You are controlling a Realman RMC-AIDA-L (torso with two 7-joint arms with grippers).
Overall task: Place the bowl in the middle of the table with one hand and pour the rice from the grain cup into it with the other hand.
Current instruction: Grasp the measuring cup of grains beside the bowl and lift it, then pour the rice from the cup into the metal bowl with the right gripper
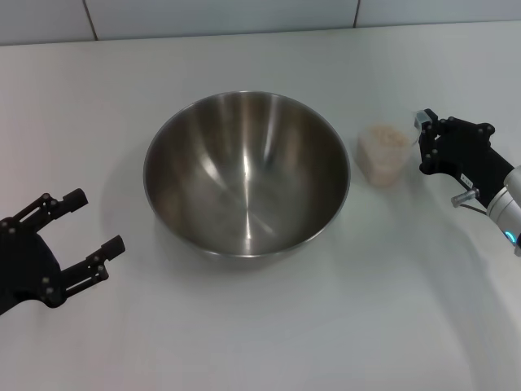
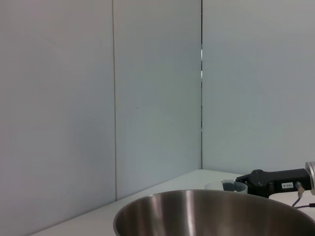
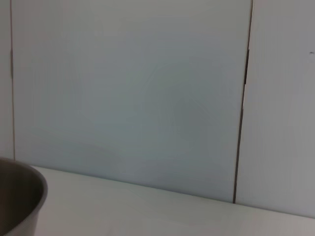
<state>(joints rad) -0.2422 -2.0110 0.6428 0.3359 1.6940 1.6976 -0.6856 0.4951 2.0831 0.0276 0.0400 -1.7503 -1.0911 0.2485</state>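
white panelled wall closes off the far edge of the table (image 1: 260, 342), and the bowl (image 1: 247, 173) already sits about in the middle of the surface, empty as far as i can see. my left gripper (image 1: 91, 232) hangs off toward the near left corner, jaws spread and holding nothing, well apart from the bowl. so i judge the placing step done and the pouring step just opening. the grain cup (image 1: 383, 153) stands upright just beside the bowl on its right, with rice (image 1: 384, 138) filling it near the brim. my right gripper (image 1: 426, 138) is close beside the cup, toward the right edge, and its jaws are closing, nearly shut. next i need a firm side grasp on the cup, a lift over the rim, then a slow tilt. only the head view shows the rice; the left wrist view catches the bowl's rim, the cup's lip and the right gripper beyond, and the right wrist view gives me just a sliver of bowl against the wall.
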